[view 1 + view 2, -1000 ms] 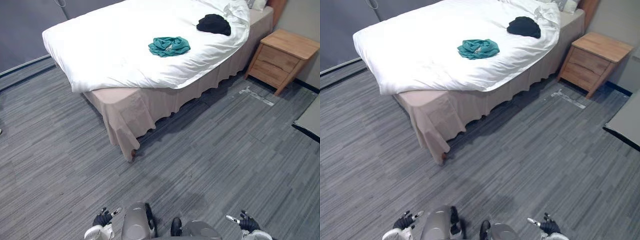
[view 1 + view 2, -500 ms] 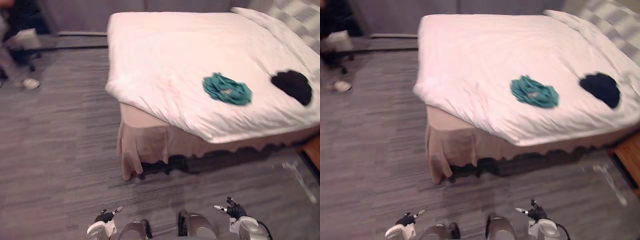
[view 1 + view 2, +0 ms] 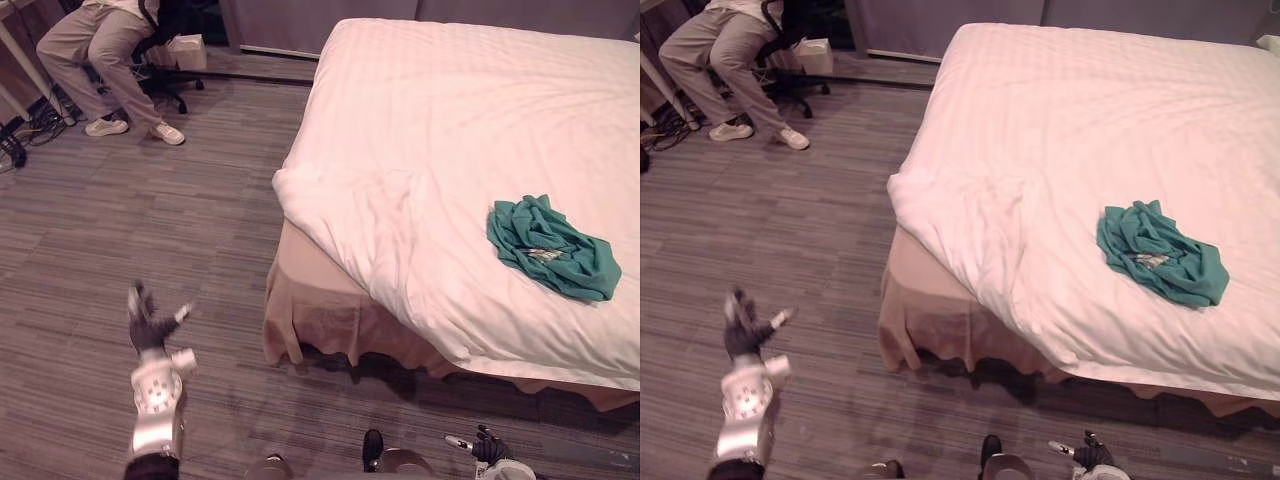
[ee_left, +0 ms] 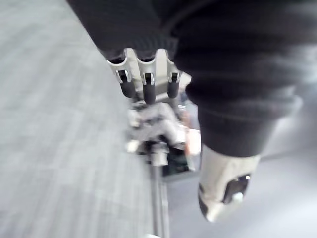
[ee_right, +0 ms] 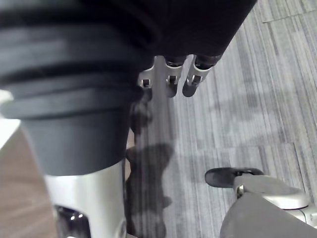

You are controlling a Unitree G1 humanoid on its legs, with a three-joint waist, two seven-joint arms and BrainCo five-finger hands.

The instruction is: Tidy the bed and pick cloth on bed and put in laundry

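Observation:
A crumpled teal cloth (image 3: 550,247) lies on the white duvet of the bed (image 3: 420,130), toward its right side. The duvet's near corner (image 3: 340,200) is rumpled above a beige bed skirt (image 3: 320,320). My left hand (image 3: 147,322) is raised over the floor to the left of the bed, far from the cloth, fingers spread and holding nothing. Low at the bottom edge, my right hand (image 3: 483,447) hangs in front of the bed skirt, fingers relaxed and empty.
A person (image 3: 100,40) sits on a wheeled chair at the far left, feet on the floor. A small white box (image 3: 187,50) stands beside the chair. Grey plank flooring (image 3: 120,220) stretches between me and the bed.
The camera has swung left: the black cloth and nightstand have left the picture and the seated person has come in. My left arm has risen from low beside me.

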